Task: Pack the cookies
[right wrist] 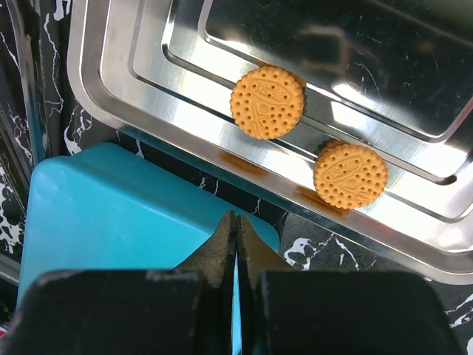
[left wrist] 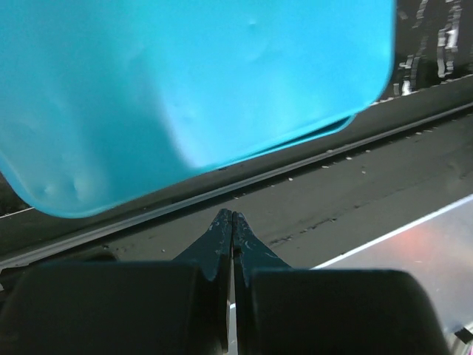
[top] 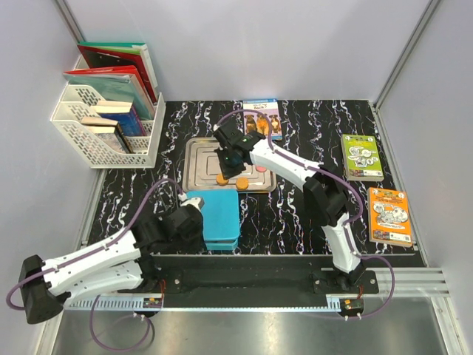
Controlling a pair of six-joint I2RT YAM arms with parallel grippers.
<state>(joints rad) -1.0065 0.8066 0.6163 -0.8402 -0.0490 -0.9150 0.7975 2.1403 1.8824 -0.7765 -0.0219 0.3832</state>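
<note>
Cookies (right wrist: 267,102) on steel tray (right wrist: 96,74) at far side of blue box (right wrist: 111,222), both arms' jaws closed, holding nothing.

We see pale grey walls (top: 244,44) enclosing a black, white-veined table (top: 284,218); a white file rack (top: 81,140) of books (top: 118,83) stands at its far left corner.

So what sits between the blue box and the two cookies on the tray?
Only a strip of marbled table and the raised rim of the tray; the right wrist view shows it.
</note>
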